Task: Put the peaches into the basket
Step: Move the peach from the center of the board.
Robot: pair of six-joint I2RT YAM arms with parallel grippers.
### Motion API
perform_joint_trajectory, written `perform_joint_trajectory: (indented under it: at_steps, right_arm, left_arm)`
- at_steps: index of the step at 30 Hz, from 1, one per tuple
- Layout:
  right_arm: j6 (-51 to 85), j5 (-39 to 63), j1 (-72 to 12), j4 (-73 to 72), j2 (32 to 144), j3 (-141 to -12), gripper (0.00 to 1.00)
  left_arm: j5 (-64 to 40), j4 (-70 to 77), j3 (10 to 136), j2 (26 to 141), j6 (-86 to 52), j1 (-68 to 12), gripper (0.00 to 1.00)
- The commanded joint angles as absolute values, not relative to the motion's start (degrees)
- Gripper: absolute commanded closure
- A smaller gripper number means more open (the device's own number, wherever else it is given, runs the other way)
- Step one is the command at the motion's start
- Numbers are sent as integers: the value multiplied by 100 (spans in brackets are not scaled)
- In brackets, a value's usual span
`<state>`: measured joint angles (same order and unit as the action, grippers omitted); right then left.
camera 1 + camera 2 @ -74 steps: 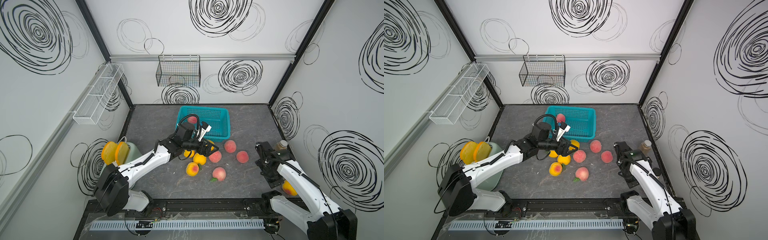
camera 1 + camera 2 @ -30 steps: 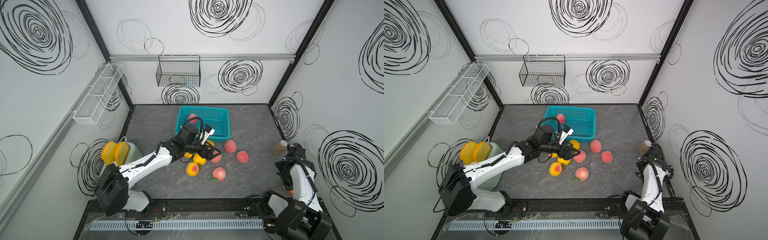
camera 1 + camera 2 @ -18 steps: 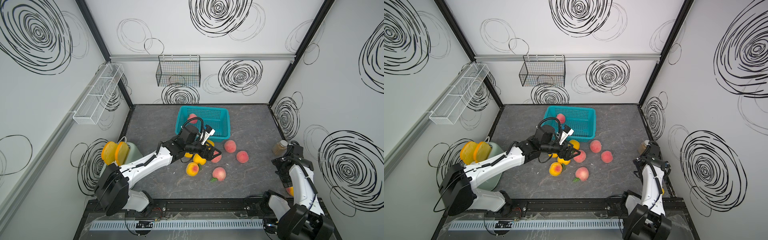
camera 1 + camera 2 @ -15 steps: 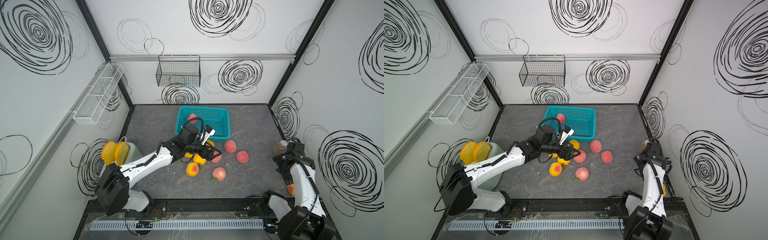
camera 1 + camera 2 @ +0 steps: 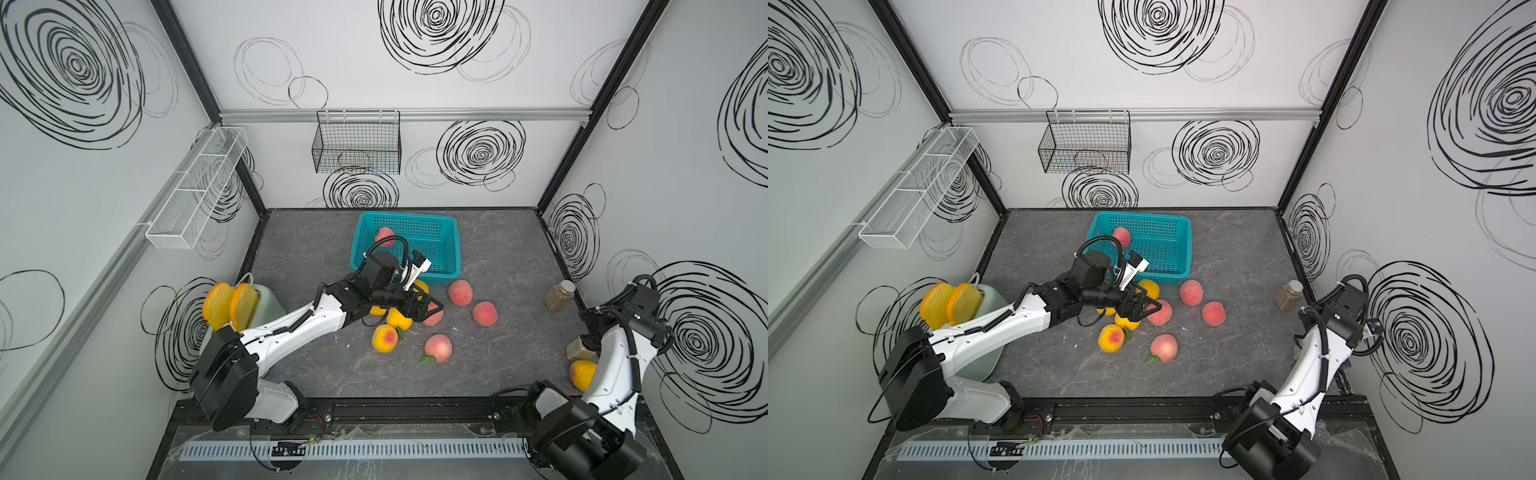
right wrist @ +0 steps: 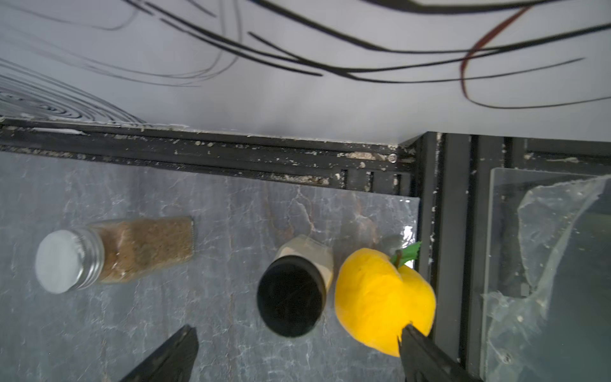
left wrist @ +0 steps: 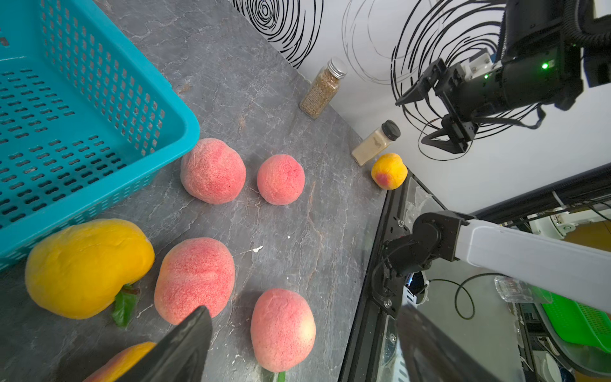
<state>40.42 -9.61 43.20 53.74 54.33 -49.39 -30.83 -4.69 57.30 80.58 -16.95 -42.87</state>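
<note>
Peaches lie scattered on the grey tabletop just in front of the teal basket, with one pink fruit inside it. Over the cluster hovers the left gripper, its fingers spread wide and holding nothing, above a pink peach. It would do best to descend straight so the fingers straddle that fruit alone, clear of its neighbours, then close gently. Far off in the corner, the right gripper, equally wide and empty, hangs over a yellow peach just beside a black-capped jar. It risks toppling the jar.
</note>
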Motion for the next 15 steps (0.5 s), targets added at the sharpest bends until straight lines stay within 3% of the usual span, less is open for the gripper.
perform_joint_trajectory:
  at_steps: [1,15]
  right_arm:
    - [3735,-880,4473,5422,5494,-4926,1]
    - [3417,237,5632,4374,5727,-3850,1]
  left_arm:
    - [-3056,-438,5748,7910,-1591,-4325,9]
    - [-3109,-448,5739,7875,-1567,-4360,8]
